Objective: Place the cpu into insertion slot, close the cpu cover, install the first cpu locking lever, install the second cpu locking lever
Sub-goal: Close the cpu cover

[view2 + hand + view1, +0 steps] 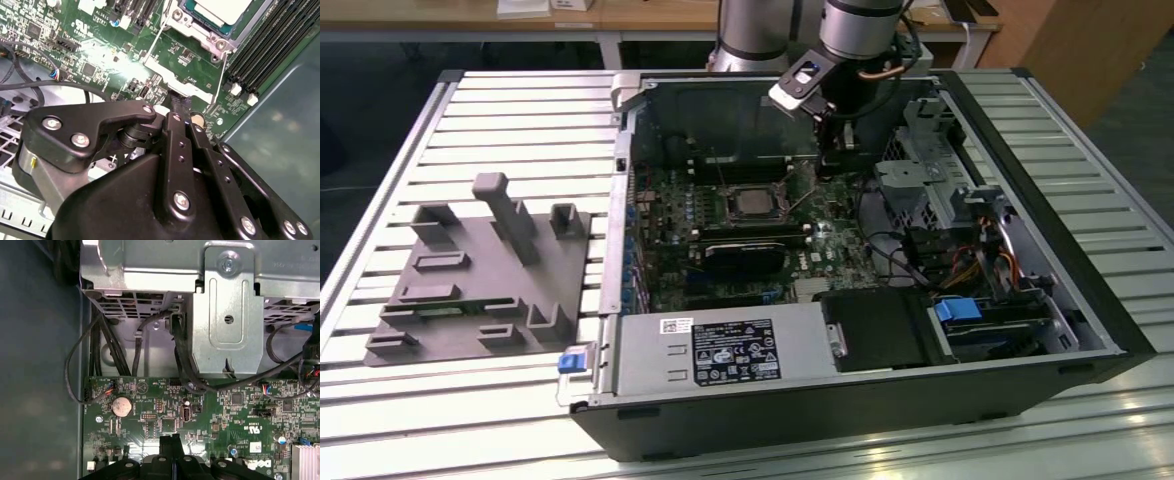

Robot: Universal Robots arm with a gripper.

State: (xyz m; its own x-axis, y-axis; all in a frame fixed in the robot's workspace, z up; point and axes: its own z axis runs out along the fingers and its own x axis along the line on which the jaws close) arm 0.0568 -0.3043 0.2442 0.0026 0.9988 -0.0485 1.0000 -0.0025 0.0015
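The cpu [220, 10], with its pale silver top, lies in the insertion slot [197, 35] on the green board, and it also shows in the exterior view [750, 201]. The cpu cover [175, 80] is swung back off the slot, towards my gripper. Two thin wire levers [154, 46] stand raised at its sides. My gripper [180, 106] is shut, and its black fingertips [170, 441] are pressed together right at the cover's free edge. I cannot tell whether they touch it. In the exterior view the gripper [834, 160] hangs just to the right of the slot inside the case.
The open computer case [1067, 250] lies on a slatted table. A metal drive cage [227, 305] and black cables [180, 360] sit close beside the gripper. Long black memory slots [260, 45] flank the socket. A grey fixture [480, 270] stands on the exterior view's left.
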